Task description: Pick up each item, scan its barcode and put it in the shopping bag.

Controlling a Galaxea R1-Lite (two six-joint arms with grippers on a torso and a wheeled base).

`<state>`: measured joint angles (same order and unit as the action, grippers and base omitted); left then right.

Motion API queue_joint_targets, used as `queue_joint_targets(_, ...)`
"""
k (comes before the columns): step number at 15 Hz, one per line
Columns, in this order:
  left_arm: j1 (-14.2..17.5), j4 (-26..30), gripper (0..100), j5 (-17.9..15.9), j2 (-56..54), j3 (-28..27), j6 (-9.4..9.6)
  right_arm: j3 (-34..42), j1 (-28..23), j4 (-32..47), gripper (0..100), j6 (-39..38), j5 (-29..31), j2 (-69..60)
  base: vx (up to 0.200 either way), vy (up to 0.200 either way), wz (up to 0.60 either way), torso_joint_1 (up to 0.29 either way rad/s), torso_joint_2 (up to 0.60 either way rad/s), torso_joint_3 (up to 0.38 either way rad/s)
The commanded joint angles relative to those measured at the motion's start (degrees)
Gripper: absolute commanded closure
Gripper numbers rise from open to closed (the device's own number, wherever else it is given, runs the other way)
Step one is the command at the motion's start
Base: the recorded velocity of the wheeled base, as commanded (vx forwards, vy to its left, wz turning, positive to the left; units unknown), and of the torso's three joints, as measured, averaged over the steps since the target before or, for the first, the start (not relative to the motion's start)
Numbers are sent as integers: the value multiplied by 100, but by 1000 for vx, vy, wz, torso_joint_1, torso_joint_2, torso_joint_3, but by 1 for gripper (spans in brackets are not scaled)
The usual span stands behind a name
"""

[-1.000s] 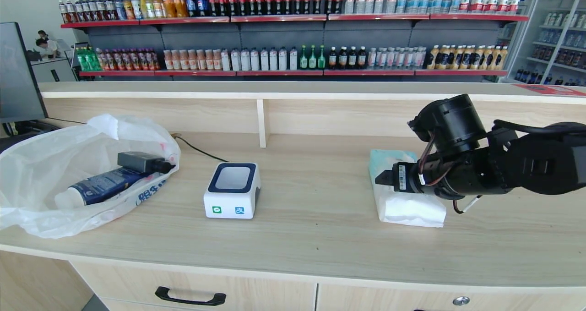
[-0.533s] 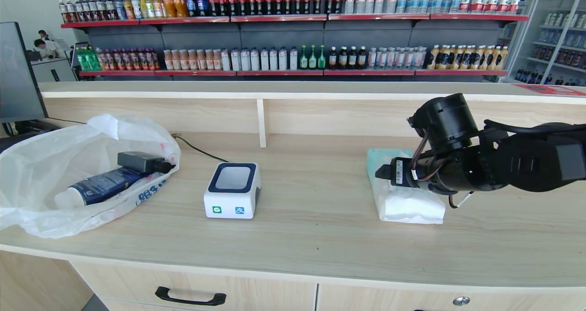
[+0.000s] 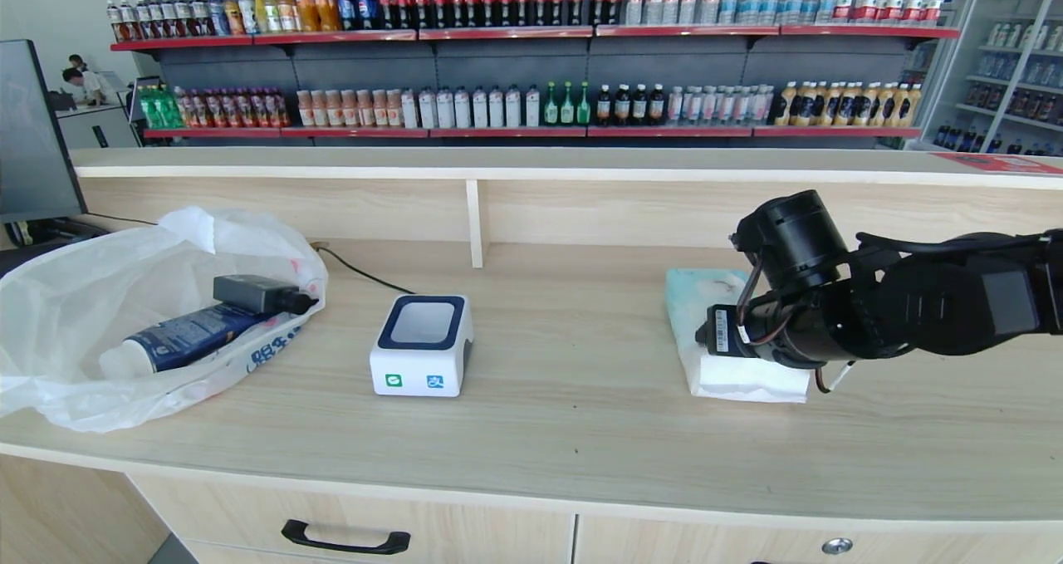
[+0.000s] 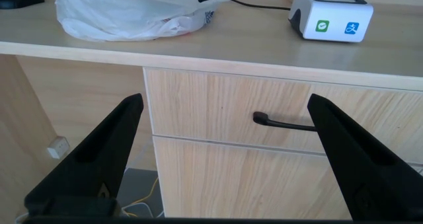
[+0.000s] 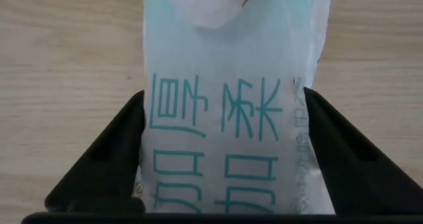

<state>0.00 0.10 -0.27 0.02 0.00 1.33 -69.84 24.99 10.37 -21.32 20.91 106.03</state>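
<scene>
Holds right gripper low over tissue pack, fingers spread to either side; contact unclear. Finds pack flat on counter, right part, well apart from scanner. Shows shopping bag at left, blue tube inside. Hangs left gripper, wide apart, before drawer.

My right arm extends in from 3 o'clock with the wrist bent down. The right gripper points toward 9 o'clock, fingers spread wide. My left gripper hangs low, jaws equally wide apart.
</scene>
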Motion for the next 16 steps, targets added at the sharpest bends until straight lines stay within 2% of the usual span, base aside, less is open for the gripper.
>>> queue_joint_targets(1,0,-1,0,0,-2,0,-1,5,-12,0,100,-4,-8,58,0,0,0,0,0,0)
queue_joint_targets(8,0,-1,0,0,-2,0,-1,-179,-12,-44,100,23,10,49,0,0,0,0,0,0)
queue_joint_targets(16,0,-1,0,0,-2,0,-1,-285,217,-27,100,49,54,-979,0,0,0,0,0,0)
